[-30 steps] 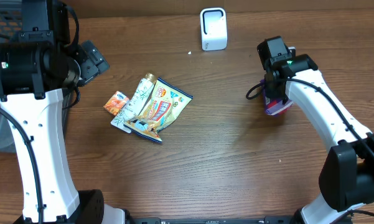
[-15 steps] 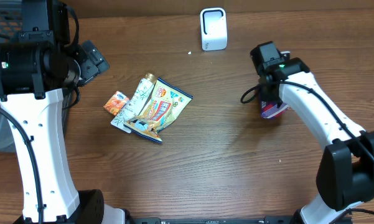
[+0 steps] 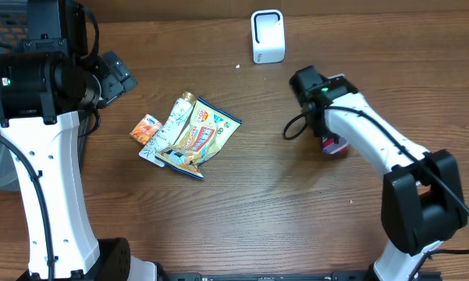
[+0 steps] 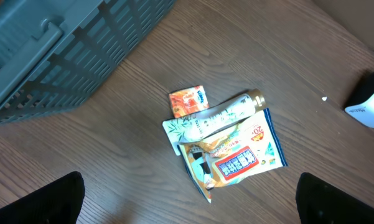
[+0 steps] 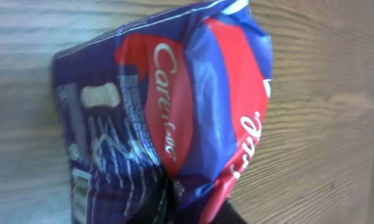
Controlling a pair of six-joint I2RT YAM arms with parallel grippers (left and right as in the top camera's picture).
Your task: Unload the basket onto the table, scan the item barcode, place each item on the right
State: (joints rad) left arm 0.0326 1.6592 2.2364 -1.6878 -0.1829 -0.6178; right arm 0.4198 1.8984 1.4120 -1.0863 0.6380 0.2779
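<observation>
Below me lies a brown wooden table (image 3: 281, 203) with fine straight grain, evenly lit. At ten o'clock I see a grey-blue slatted basket (image 4: 62, 56).

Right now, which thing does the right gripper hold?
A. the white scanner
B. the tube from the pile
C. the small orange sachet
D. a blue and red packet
D: in the right wrist view the blue and red packet is pinched in the right gripper, while the orange sachet and the white scanner sit well away from it.
</observation>
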